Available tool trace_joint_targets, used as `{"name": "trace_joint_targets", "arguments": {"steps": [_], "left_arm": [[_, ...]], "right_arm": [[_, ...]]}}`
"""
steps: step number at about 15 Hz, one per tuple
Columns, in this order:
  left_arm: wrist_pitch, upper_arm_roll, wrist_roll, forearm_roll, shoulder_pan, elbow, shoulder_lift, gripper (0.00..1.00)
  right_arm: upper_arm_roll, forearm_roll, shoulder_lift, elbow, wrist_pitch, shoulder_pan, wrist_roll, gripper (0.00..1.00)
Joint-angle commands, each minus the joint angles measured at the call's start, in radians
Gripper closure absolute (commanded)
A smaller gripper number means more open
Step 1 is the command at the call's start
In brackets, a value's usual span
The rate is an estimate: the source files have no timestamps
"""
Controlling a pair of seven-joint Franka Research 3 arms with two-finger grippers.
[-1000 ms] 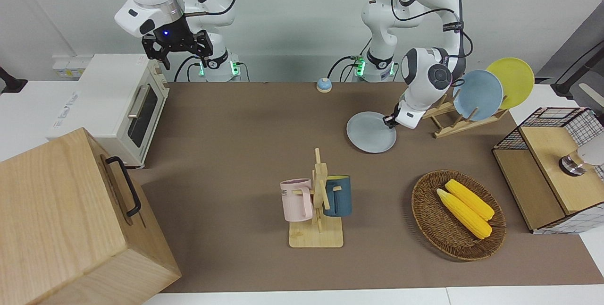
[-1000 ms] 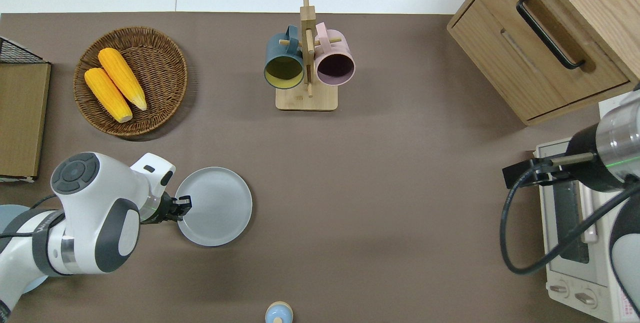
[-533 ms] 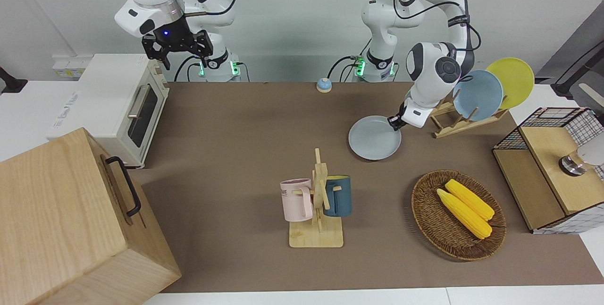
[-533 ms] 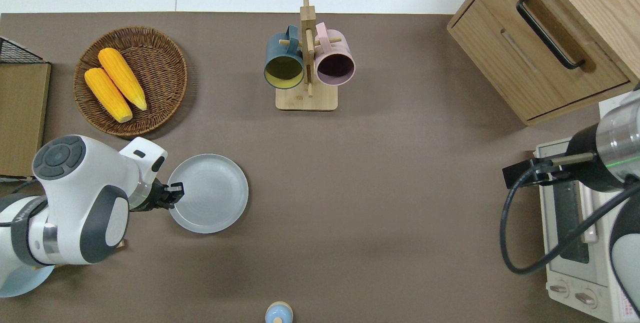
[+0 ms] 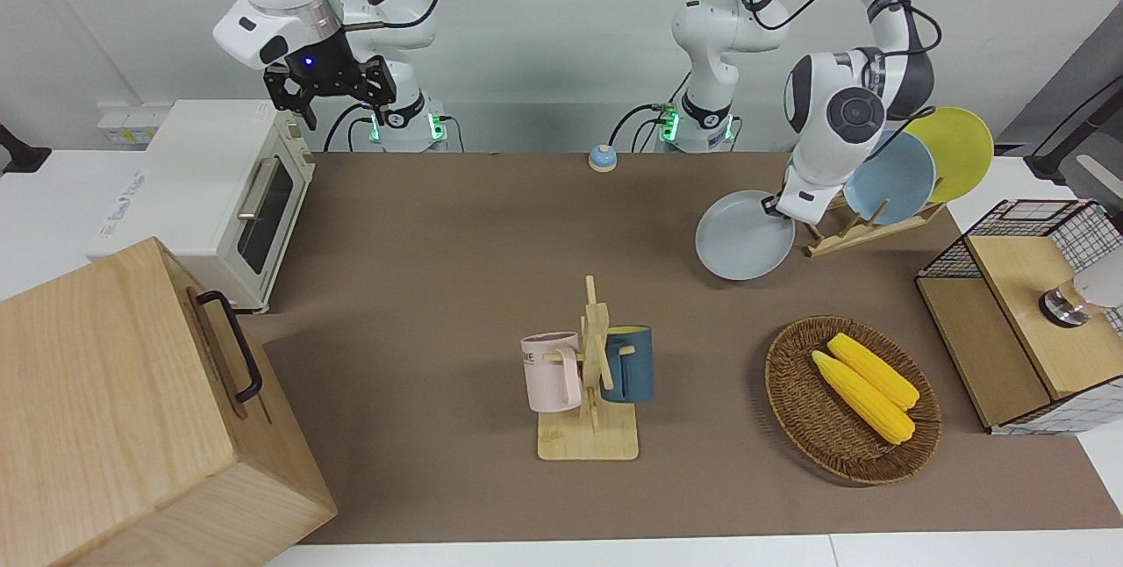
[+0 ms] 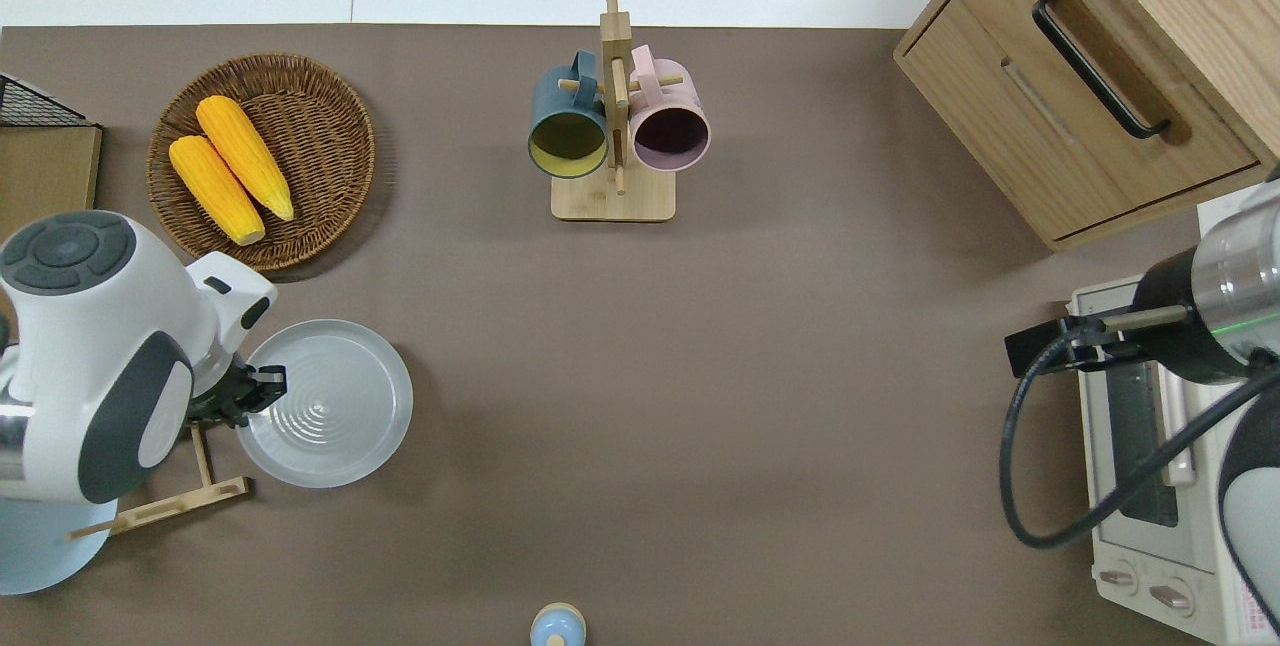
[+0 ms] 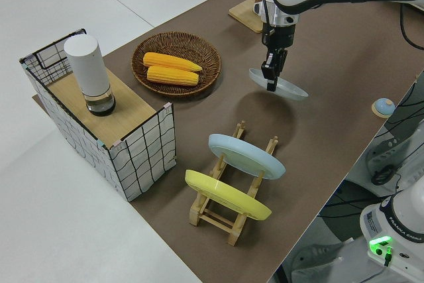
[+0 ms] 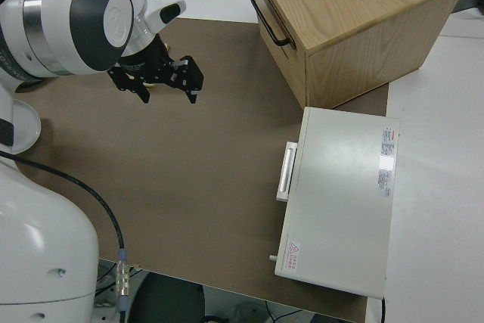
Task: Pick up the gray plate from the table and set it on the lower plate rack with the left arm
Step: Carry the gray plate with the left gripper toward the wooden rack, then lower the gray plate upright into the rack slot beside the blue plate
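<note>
The left gripper (image 6: 262, 394) clamps the rim of the gray plate (image 6: 330, 404), which hangs clear above the table (image 6: 700, 376), just beside the lower plate rack (image 7: 232, 190); the right gripper (image 8: 155, 81), fingers spread, is parked.

Brown-matted table (image 5: 421, 225): wicker basket (image 5: 794, 413) of corn, wooden mug tree (image 5: 590, 427), lower plate rack (image 7: 228, 210), wire-sided crate (image 5: 1018, 365), wooden cabinet (image 5: 132, 409), white toaster oven (image 5: 202, 190), small blue bell (image 5: 602, 158).
</note>
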Motion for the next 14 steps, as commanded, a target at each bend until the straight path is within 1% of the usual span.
{"name": "trace_joint_targets", "arguments": {"steps": [1,3,4,6,8,12,13,14], "left_arm": [[-0.177,0.008,-0.047,0.128,-0.012,0.088,0.000,1.00],[-0.240,0.008,-0.088,0.221,-0.015,0.092,-0.006,1.00],[-0.266,0.005,-0.094,0.263,-0.017,0.093,-0.008,1.00],[-0.315,-0.007,-0.105,0.379,-0.020,0.104,-0.006,1.00],[-0.355,-0.009,-0.132,0.468,-0.036,0.104,-0.006,1.00],[-0.424,-0.044,-0.192,0.587,-0.038,0.102,0.002,1.00],[-0.430,-0.053,-0.218,0.598,-0.037,0.099,0.005,1.00],[-0.439,-0.053,-0.252,0.599,-0.037,0.096,0.009,1.00]], "right_arm": [[0.007,0.004,-0.005,0.006,-0.015,-0.015,-0.003,0.011],[0.007,0.004,-0.005,0.006,-0.015,-0.013,-0.003,0.011],[0.007,0.004,-0.005,0.006,-0.015,-0.013,-0.003,0.011],[0.007,0.004,-0.005,0.006,-0.015,-0.015,-0.003,0.011],[0.007,0.004,-0.005,0.006,-0.015,-0.015,-0.003,0.011],[0.007,0.004,-0.005,0.006,-0.015,-0.013,-0.003,0.011],[0.007,0.004,-0.005,0.006,-0.015,-0.015,-0.003,0.013],[0.007,0.004,-0.005,0.006,-0.015,-0.015,-0.003,0.013]]}}
